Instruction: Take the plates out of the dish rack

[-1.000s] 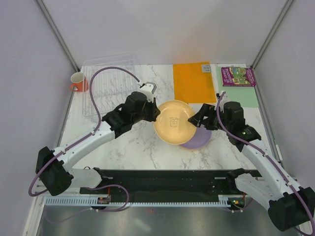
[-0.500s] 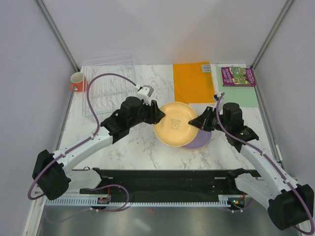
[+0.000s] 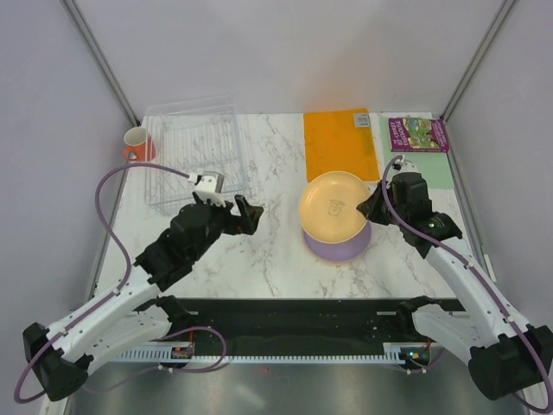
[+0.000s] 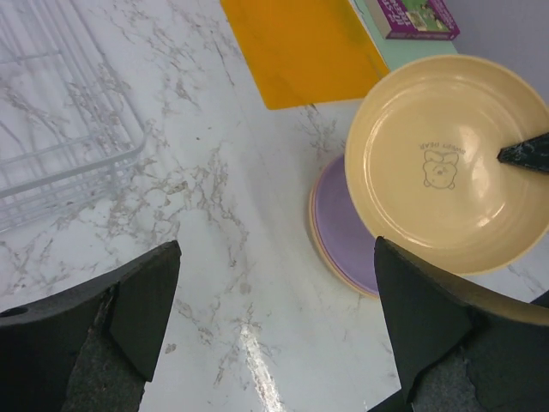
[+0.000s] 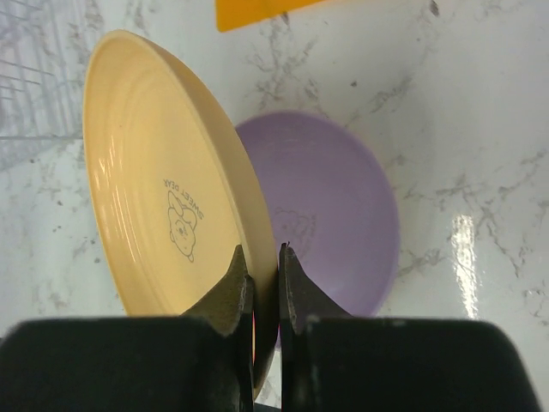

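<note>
My right gripper (image 3: 367,207) is shut on the rim of a yellow plate (image 3: 335,206), holding it tilted just above a purple plate (image 3: 339,248) that lies on the marble table. In the right wrist view the fingers (image 5: 262,253) pinch the yellow plate's (image 5: 163,180) edge, with the purple plate (image 5: 334,206) behind. My left gripper (image 3: 235,213) hangs open over bare table, left of the plates and near the clear dish rack (image 3: 194,147). In the left wrist view its jaws (image 4: 276,257) stand wide apart with nothing between them, and the yellow plate (image 4: 446,163) and purple plate (image 4: 339,232) lie ahead.
An orange mug (image 3: 136,143) stands left of the rack. An orange mat (image 3: 340,143) lies at the back centre. A purple book (image 3: 417,134) rests on a pale green sheet (image 3: 442,173) at the back right. The rack's wires (image 4: 51,146) show at the left wrist view's left edge.
My left gripper let go of the yellow plate, opened and drew back to the left. My right gripper shut on the plate's rim and carried it right, over the purple plate.
</note>
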`<control>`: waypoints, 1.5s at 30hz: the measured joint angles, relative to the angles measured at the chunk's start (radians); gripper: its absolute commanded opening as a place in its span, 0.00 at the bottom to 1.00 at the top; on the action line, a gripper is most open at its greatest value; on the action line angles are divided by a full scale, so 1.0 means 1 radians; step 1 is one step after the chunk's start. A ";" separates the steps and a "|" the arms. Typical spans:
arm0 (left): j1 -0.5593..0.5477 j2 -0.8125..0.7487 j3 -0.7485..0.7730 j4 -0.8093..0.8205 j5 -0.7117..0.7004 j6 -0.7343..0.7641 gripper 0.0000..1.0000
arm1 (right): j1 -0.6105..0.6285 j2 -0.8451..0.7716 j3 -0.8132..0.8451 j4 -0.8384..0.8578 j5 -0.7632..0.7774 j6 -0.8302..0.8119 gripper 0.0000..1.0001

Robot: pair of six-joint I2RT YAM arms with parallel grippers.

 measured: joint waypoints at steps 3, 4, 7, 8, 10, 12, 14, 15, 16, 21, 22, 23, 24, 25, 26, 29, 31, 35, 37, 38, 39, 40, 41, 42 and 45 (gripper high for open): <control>0.000 -0.117 -0.038 -0.035 -0.064 0.000 1.00 | -0.007 0.042 -0.006 -0.033 0.034 -0.002 0.00; 0.000 -0.151 -0.044 -0.046 -0.079 0.000 1.00 | -0.011 0.051 -0.013 -0.039 0.040 -0.002 0.00; 0.000 -0.235 -0.053 -0.073 -0.117 0.001 1.00 | -0.028 0.072 -0.037 -0.047 0.051 0.000 0.00; 0.000 -0.251 -0.053 -0.079 -0.123 0.001 1.00 | -0.033 0.078 -0.043 -0.047 0.051 0.000 0.00; 0.000 -0.279 -0.053 -0.093 -0.141 0.002 1.00 | -0.042 0.093 -0.058 -0.047 0.051 0.002 0.01; 0.000 -0.280 -0.053 -0.109 -0.149 0.002 1.00 | -0.048 0.107 -0.071 -0.042 0.049 0.003 0.02; 0.000 -0.270 -0.053 -0.128 -0.153 0.002 1.00 | -0.053 0.119 -0.085 -0.036 0.040 0.004 0.07; 0.000 -0.266 -0.053 -0.134 -0.153 0.002 1.00 | -0.056 0.125 -0.092 -0.033 0.029 0.004 0.13; 0.000 -0.262 -0.053 -0.139 -0.154 0.002 1.00 | -0.056 0.130 -0.099 -0.031 0.021 0.005 0.28; 0.000 -0.254 -0.066 -0.152 -0.154 0.002 1.00 | -0.056 0.143 -0.130 -0.024 -0.030 0.006 0.71; 0.000 -0.254 -0.069 -0.152 -0.154 0.002 1.00 | -0.056 0.143 -0.132 -0.024 -0.033 0.014 0.76; 0.000 -0.254 -0.072 -0.153 -0.154 0.002 1.00 | -0.056 0.143 -0.132 -0.023 -0.039 0.012 0.85; 0.000 -0.254 -0.074 -0.153 -0.154 0.002 1.00 | -0.056 0.141 -0.132 -0.023 -0.042 0.008 0.92; 0.000 -0.254 -0.077 -0.155 -0.154 0.002 1.00 | -0.056 0.136 -0.132 -0.023 -0.042 0.006 0.96; 0.000 -0.254 -0.079 -0.158 -0.154 0.002 1.00 | -0.056 0.128 -0.131 -0.027 -0.039 0.002 0.98; 0.000 -0.252 -0.088 -0.161 -0.162 0.002 1.00 | -0.056 0.087 -0.103 -0.072 0.011 -0.029 0.98; 0.000 -0.245 -0.092 -0.165 -0.168 0.002 1.00 | -0.056 0.052 -0.066 -0.099 0.059 -0.051 0.98; 0.000 -0.203 -0.081 -0.175 -0.168 0.007 1.00 | -0.056 -0.042 0.027 -0.129 0.170 -0.099 0.98; 0.000 -0.172 -0.060 -0.182 -0.168 0.015 1.00 | -0.056 -0.078 0.060 -0.128 0.206 -0.117 0.98; 0.000 -0.158 -0.050 -0.183 -0.169 0.018 1.00 | -0.056 -0.096 0.074 -0.124 0.224 -0.127 0.98; 0.000 -0.145 -0.039 -0.183 -0.172 0.024 1.00 | -0.056 -0.109 0.082 -0.121 0.238 -0.135 0.98; 0.000 -0.128 -0.026 -0.188 -0.178 0.030 1.00 | -0.056 -0.121 0.086 -0.119 0.251 -0.141 0.98; 0.000 -0.117 -0.017 -0.191 -0.185 0.036 1.00 | -0.056 -0.128 0.088 -0.117 0.260 -0.147 0.98; 0.000 -0.108 -0.005 -0.196 -0.197 0.046 1.00 | -0.056 -0.136 0.088 -0.111 0.272 -0.156 0.98; 0.000 -0.100 0.033 -0.208 -0.229 0.082 1.00 | -0.056 -0.145 0.088 -0.090 0.298 -0.183 0.98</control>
